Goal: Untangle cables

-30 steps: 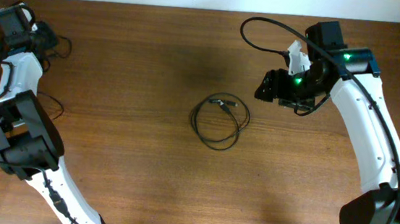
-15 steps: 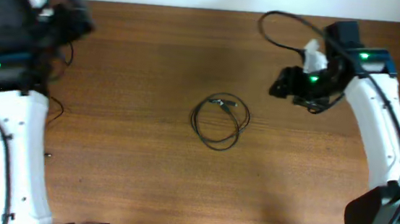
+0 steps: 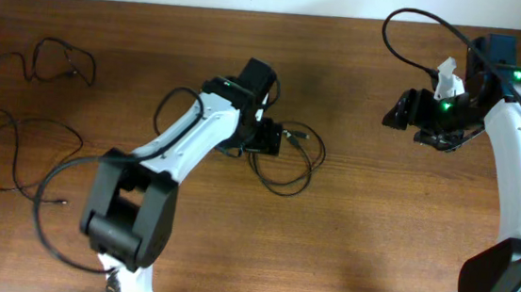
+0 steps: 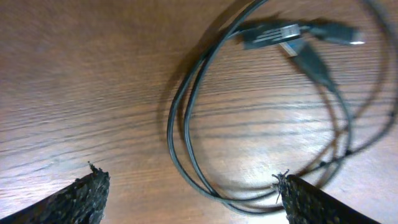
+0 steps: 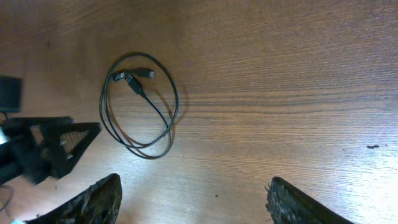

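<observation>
A thin black cable (image 3: 290,133) lies coiled in a loop at the table's middle, its small plugs together at the loop's top. In the left wrist view the coil (image 4: 273,34) fills the frame. My left gripper (image 3: 270,143) is open right at the coil's left edge, and its fingers (image 4: 193,199) straddle the loop's lower arc without holding it. My right gripper (image 3: 398,113) is open and empty at the far right, well away from the coil. The right wrist view shows the coil (image 5: 132,82) from a distance, above its open fingers (image 5: 196,202).
Two separate loose black cables lie at the far left, one near the back (image 3: 55,57) and one nearer the front (image 3: 5,147). The left gripper shows at the left edge of the right wrist view (image 5: 43,149). The wooden table (image 3: 376,232) ends at a white wall behind.
My left arm has swung from the far left corner to the coil at the middle, uncovering the loose cables at the left. My right gripper has drawn back to the right.
</observation>
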